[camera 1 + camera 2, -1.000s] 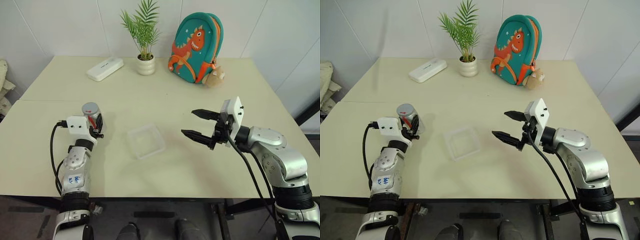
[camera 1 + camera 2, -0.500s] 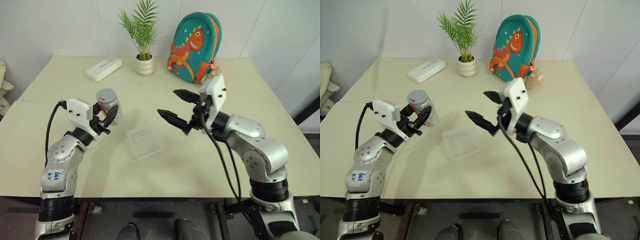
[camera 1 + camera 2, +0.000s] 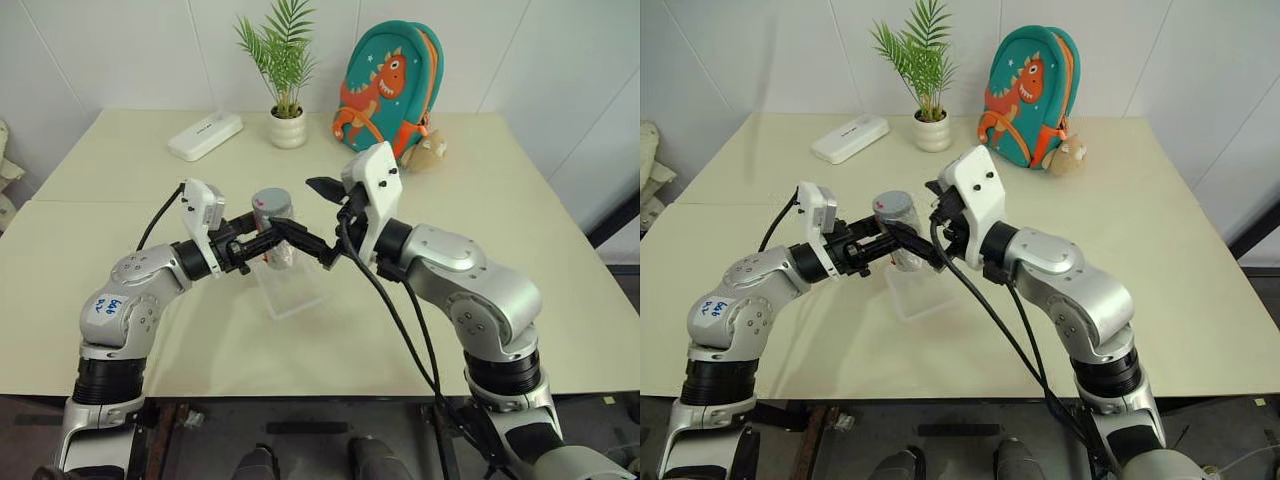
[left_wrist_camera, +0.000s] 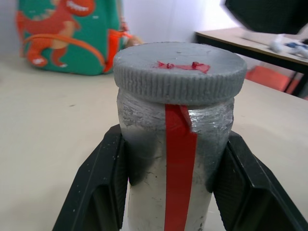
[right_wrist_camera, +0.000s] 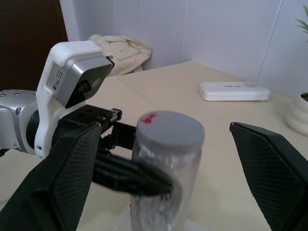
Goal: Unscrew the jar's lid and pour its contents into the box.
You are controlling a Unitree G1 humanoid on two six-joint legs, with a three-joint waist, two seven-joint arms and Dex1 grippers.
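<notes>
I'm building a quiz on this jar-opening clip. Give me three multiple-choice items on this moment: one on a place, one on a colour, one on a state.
1. Where is the jar?
A. beside the plant pot
B. held above the box
C. lying on the table

2. What colour is the stripe down the jar's side?
A. red
B. blue
C. green

3. How is the lid?
A. off, on the table
B. in the right claw
C. on the jar

Key: 1 B, the left claw grips it over the box. 2 A, the left wrist view shows red tape. 3 C, the grey cap sits on the jar; the right claw's open fingers flank it.
</notes>
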